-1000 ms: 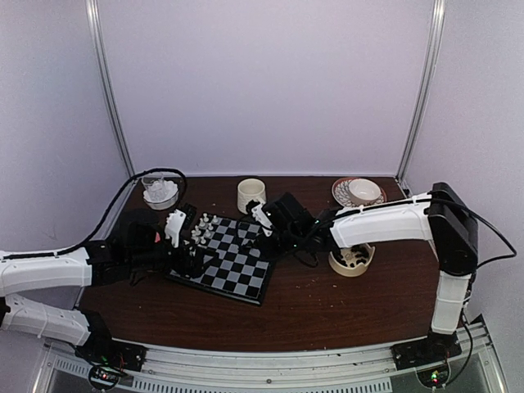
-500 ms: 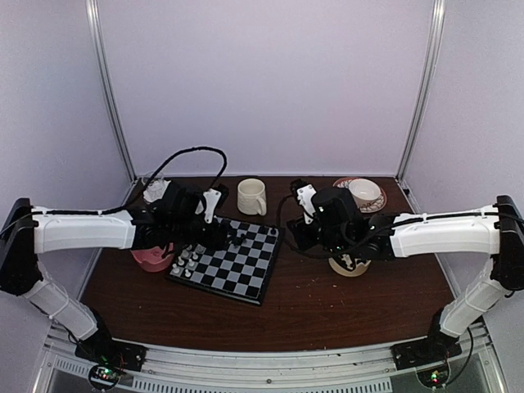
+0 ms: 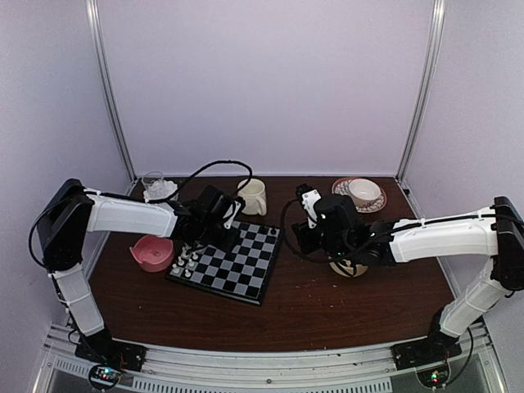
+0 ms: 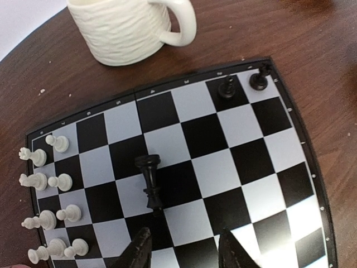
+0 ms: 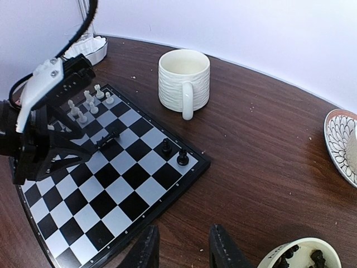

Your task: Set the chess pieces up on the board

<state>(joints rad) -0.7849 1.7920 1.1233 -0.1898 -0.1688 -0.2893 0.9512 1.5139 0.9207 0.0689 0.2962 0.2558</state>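
Black toppled figure: a small black chess piece (image 4: 150, 181) lies on its side near the middle of the board, just ahead of the left fingertips and not between them.
Board: the small square chessboard with black and pale grey checks (image 4: 251, 151) lies flat on the dark brown wooden table (image 4: 312, 39), with a cream ribbed mug (image 4: 128, 28) just past its far edge.
White figures: several tiny white pieces (image 4: 58, 180) stand in two files along one edge.
Black figures: two standing black pieces (image 4: 226, 86) occupy the far corner squares; more sit in a cream round bowl (image 5: 301, 257).
Left gripper (image 4: 187, 251): low over the board, jaws partly apart, nothing between them.
Right gripper (image 5: 184, 243): over bare table between board and bowl, jaws narrowly apart, nothing seen between them.
Risk: a lying figure is round and light, so jaws closing off-centre would probably roll or flick it across the squares.
Risk: a low sweep toward the white files could topple them.
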